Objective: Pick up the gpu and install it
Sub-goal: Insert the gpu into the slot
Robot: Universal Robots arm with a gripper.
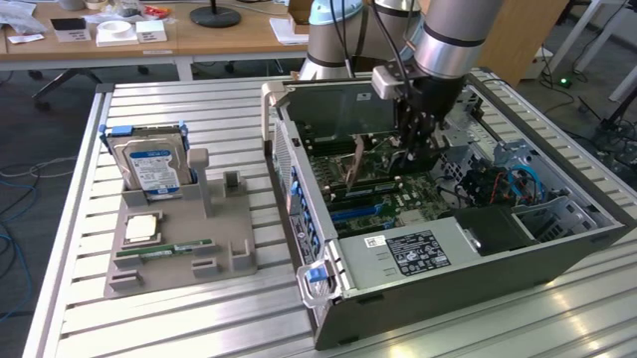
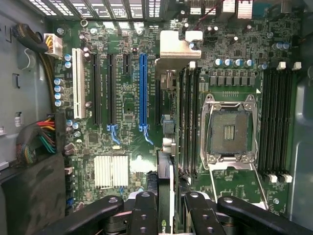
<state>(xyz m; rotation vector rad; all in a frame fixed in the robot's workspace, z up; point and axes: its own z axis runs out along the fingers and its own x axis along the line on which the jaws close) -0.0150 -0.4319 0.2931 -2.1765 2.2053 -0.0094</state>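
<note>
My gripper (image 1: 411, 153) reaches down into the open computer case (image 1: 428, 257) and is shut on the gpu (image 2: 167, 161). In the wrist view this dark card is seen edge-on, with its silver bracket (image 2: 174, 49) at the far end. Black fingers (image 2: 144, 208) press on both of its sides. The card hangs upright over the green motherboard (image 2: 122, 117), between the long blue slot (image 2: 143, 88) and the black memory slots (image 2: 188, 122). Whether its lower edge touches a slot is hidden. In the exterior view the gpu (image 1: 356, 165) shows as a dark shape under the fingers.
The open processor socket (image 2: 230, 129) lies beside the memory slots. Cable bundles (image 2: 41, 137) crowd one wall of the case. On the exterior view's left, a grey fixture (image 1: 199, 257) carries the silver hard drive (image 1: 151, 160), a processor chip (image 1: 142, 227) and a green memory stick (image 1: 164, 248).
</note>
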